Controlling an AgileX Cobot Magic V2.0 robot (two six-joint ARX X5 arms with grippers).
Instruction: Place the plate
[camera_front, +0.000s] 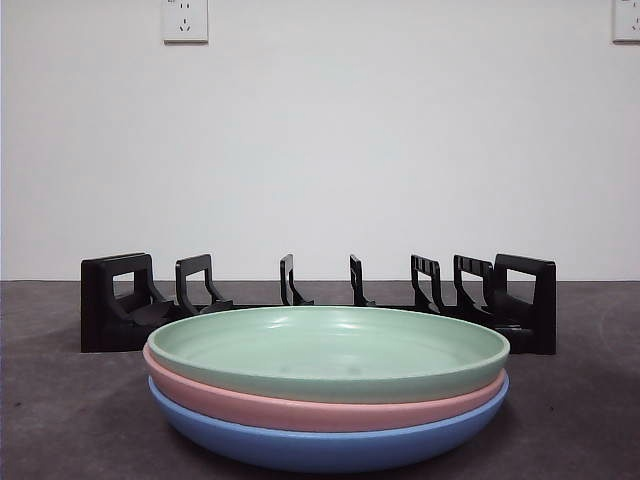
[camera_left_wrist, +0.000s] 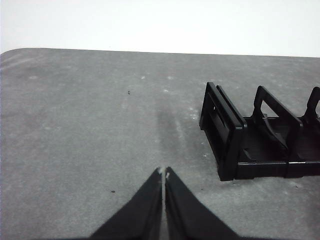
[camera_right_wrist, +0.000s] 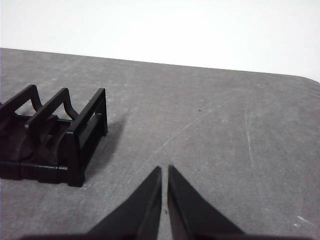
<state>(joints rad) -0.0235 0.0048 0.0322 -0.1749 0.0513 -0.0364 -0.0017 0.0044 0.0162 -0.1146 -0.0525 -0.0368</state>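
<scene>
Three shallow round plates sit stacked on the dark grey table (camera_front: 60, 420), front & centre: a pale green plate (camera_front: 330, 350) on top, a pink plate (camera_front: 250, 405) under it, a blue plate (camera_front: 320, 450) at the bottom, touching the tabletop. Just behind the stack stands a long black plastic dish rack (camera_front: 120, 305) w/ upright dividers, no plate in any slot.

Neither arm shows in the front view (both wait off to the sides). The left gripper (camera_left_wrist: 164, 172) hangs over bare table near one end of the rack, jaws closed to a hairline gap, nothing between them. The right gripper (camera_right_wrist: 165, 170) is near the rack's other end, jaws likewise pressed almost together & holding nothing. A white wall w/ two sockets (camera_front: 185, 20) is behind.
</scene>
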